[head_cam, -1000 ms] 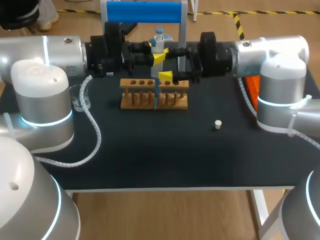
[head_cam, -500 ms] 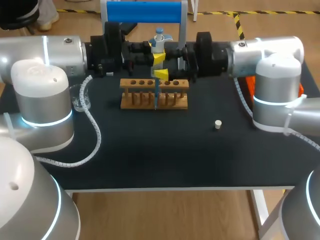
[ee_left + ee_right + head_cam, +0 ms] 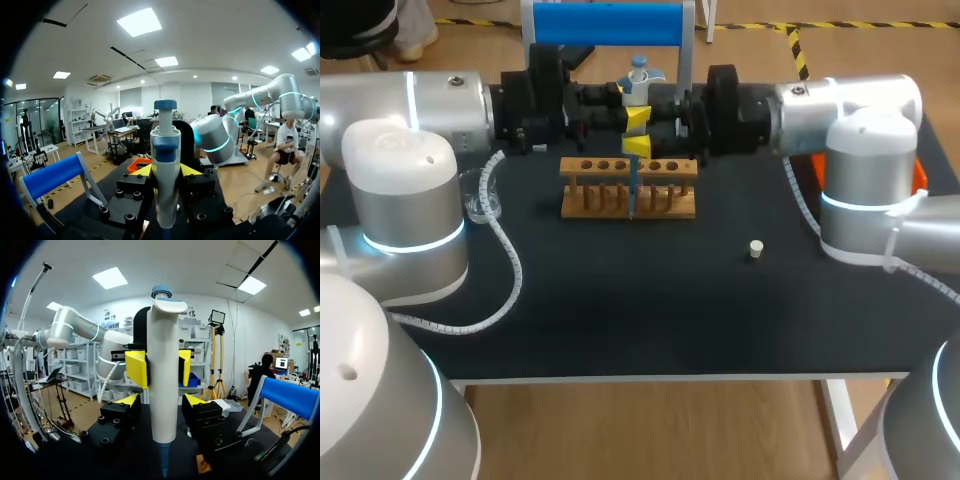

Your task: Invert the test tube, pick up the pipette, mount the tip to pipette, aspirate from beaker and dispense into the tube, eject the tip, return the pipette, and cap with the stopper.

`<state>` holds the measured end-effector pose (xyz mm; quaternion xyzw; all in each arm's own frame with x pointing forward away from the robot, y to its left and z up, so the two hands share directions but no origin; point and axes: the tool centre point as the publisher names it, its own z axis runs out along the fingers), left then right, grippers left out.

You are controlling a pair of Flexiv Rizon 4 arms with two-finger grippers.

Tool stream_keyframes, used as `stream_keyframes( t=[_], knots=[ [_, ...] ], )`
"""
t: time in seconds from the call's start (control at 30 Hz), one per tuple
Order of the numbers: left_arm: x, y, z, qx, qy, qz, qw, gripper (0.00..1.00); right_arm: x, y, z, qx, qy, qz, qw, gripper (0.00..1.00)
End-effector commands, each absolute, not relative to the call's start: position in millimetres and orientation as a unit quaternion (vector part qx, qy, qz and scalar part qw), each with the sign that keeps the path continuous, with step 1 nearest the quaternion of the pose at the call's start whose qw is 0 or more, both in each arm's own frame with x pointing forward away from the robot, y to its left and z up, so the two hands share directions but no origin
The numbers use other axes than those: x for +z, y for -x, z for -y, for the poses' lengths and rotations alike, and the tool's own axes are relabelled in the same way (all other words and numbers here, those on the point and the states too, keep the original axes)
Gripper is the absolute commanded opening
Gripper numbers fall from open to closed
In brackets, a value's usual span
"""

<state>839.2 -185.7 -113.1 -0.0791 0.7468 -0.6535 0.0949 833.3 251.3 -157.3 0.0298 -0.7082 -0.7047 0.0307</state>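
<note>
Pipette point(image 3: 637, 78) stands straight up over the black desk point(image 3: 620, 300), pointing down; left gripper point(image 3: 166, 171) squeezes it; right gripper point(image 3: 162, 400) sits loose around it.

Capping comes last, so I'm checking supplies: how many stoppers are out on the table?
1. The white stopper lies on the black table, right of the wooden rack and nearer the front edge. More could be hidden behind the rack.
</note>
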Motion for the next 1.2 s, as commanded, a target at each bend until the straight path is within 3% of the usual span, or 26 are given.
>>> stream_keyframes(
  t=[0.03,0.2,0.3,0.33,0.83,0.87,0.9,0.93,1.2],
  knots=[
    [-114,-839,187,-0.655,0.080,-0.745,0.097,0.00,-158,-832,-253,-0.707,-0.028,0.707,0.029,0.48],
    [-114,-839,187,-0.655,0.080,-0.745,0.097,0.00,-157,-830,-254,-0.708,-0.030,0.705,0.028,0.33],
    [-114,-839,187,-0.655,0.080,-0.745,0.097,0.00,-156,-829,-254,-0.709,-0.032,0.704,0.028,0.11],
    [-114,-839,187,-0.655,0.080,-0.745,0.097,0.00,-156,-829,-254,-0.710,-0.032,0.703,0.028,0.00],
    [-114,-839,187,-0.655,0.080,-0.745,0.097,0.00,-159,-834,-245,-0.709,-0.033,0.704,0.023,0.00],
    [-114,-839,187,-0.655,0.080,-0.745,0.097,0.19,-159,-834,-245,-0.709,-0.033,0.704,0.023,0.00],
    [-114,-839,187,-0.655,0.080,-0.745,0.097,0.92,-159,-834,-244,-0.709,-0.033,0.704,0.023,0.00],
    [-114,-839,187,-0.655,0.080,-0.745,0.097,1.00,-159,-834,-244,-0.709,-0.033,0.704,0.023,0.00],
    [-114,-839,187,-0.655,0.080,-0.745,0.097,1.00,-159,-838,-221,-0.709,-0.045,0.704,0.024,0.00]
  ],
)
